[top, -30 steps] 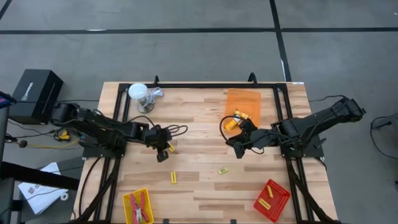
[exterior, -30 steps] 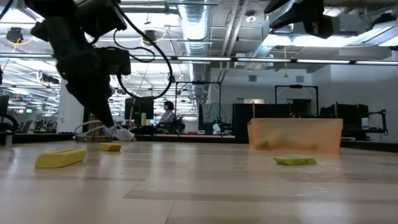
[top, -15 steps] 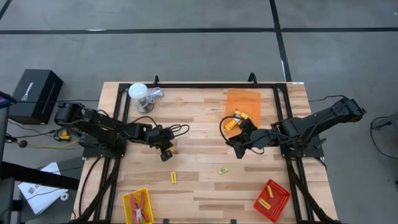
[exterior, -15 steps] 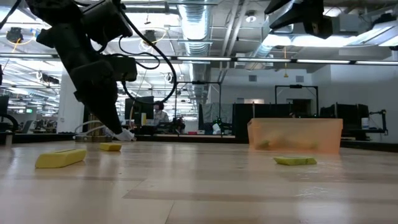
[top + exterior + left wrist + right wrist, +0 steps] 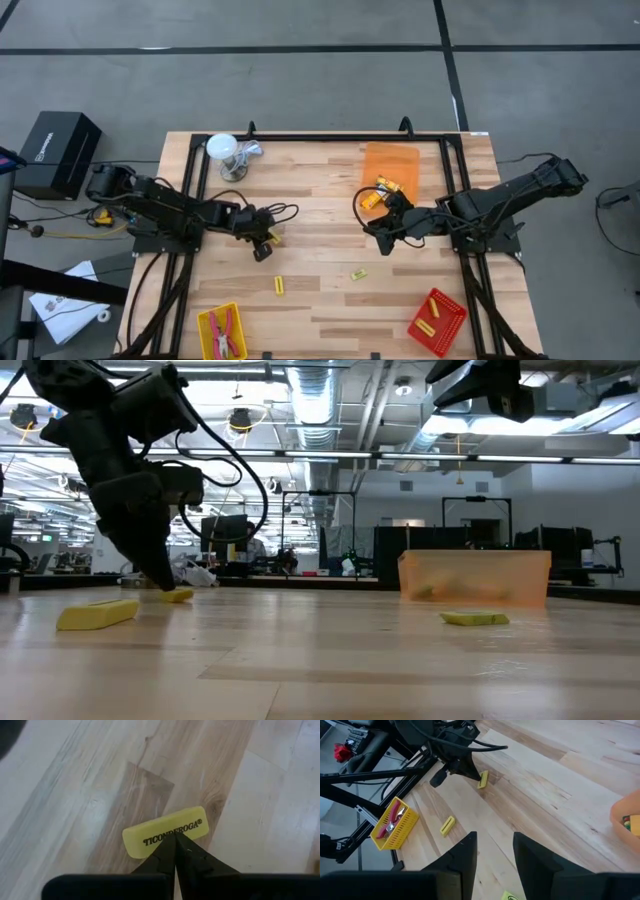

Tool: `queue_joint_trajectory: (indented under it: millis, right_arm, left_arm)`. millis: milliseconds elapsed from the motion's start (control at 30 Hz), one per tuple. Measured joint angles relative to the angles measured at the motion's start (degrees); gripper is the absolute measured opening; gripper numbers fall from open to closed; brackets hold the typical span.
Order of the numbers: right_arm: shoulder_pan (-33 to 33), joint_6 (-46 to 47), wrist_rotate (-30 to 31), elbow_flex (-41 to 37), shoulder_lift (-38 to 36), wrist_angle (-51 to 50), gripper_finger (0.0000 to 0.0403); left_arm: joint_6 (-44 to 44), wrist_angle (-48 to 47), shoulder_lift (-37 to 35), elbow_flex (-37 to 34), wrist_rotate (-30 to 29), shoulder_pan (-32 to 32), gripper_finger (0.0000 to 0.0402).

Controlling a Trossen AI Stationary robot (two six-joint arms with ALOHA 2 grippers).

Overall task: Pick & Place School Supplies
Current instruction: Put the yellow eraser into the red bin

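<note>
My left jaws [image 5: 175, 840] are shut tight with nothing between them, tips at the near edge of a yellow eraser [image 5: 165, 832] lying flat on the worktop [image 5: 320, 200], left of centre. Step in hand looks like the approach for a pick — next I'd need to open and straddle it before closing. My right jaws [image 5: 495, 845] hang part open and empty near the orange tray [image 5: 390, 160]. Whether my tips touch the eraser — can't tell.
</note>
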Motion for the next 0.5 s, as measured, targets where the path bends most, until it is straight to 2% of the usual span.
queue_joint_trajectory:
  millis: [300, 500]
  right_arm:
    - [0.0, 0.1, 0.0, 0.0, 0.0, 0.0, 0.0119]
    - [0.0, 0.2, 0.0, 0.0, 0.0, 0.0, 0.0119]
  left_arm:
    - [-0.6, -0.8, 0.1, -0.5, 1.2, -1.6, 0.0]
    - [-4.3, 1.0, 0.1, -3.2, 1.7, -2.0, 0.0]
